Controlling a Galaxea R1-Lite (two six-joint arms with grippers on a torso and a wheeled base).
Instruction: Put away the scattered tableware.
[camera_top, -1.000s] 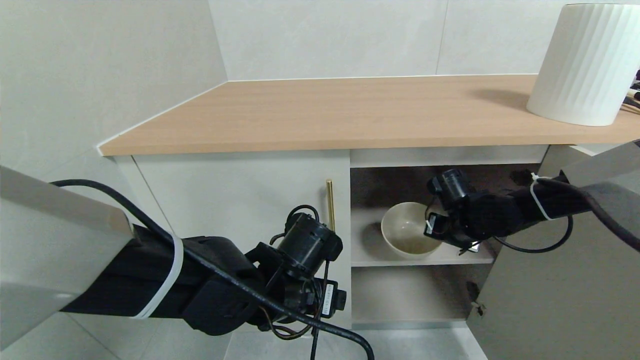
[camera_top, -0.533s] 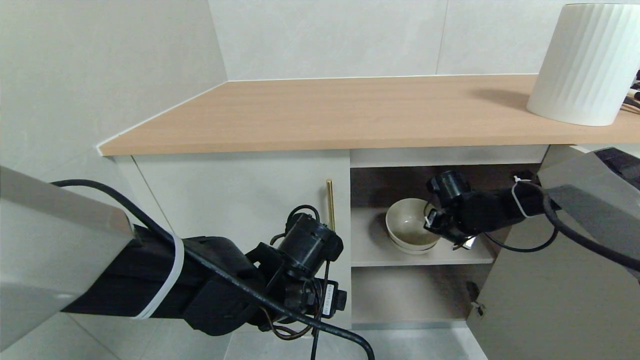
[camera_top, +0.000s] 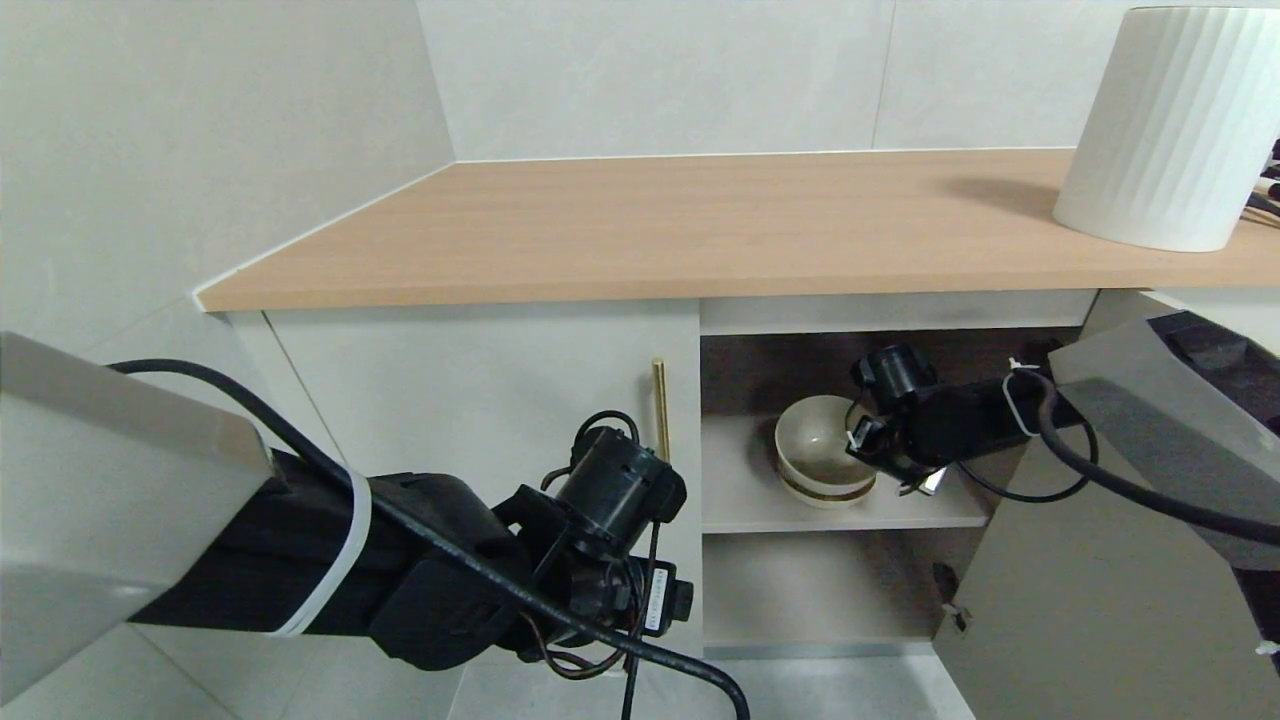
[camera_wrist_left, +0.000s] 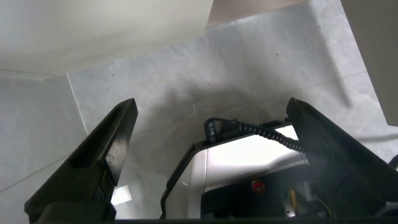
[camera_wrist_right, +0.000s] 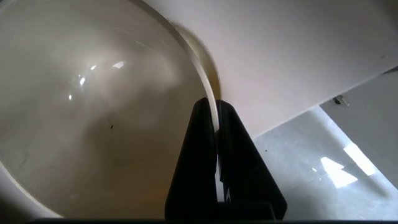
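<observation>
Right tool (camera_wrist_right: 216, 111) clamped the round beige ceramic bowl's (camera_top: 812, 452) rim inside the open white cabinet (camera_top: 742, 498); left tool (camera_wrist_left: 211, 107) gaped wide.

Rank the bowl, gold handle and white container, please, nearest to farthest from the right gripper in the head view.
1. bowl, rim in the right gripper.
2. gold handle, on the left door.
3. white container, up on the counter.

Bright, even light; white ribbed cylinder (camera_top: 1170, 130) casts soft shadow on pale wooden tabletop (camera_top: 700, 230); cabinet interior (camera_top: 780, 365) dim; small glints inside glossy beige bowl (camera_wrist_right: 93, 112).
</observation>
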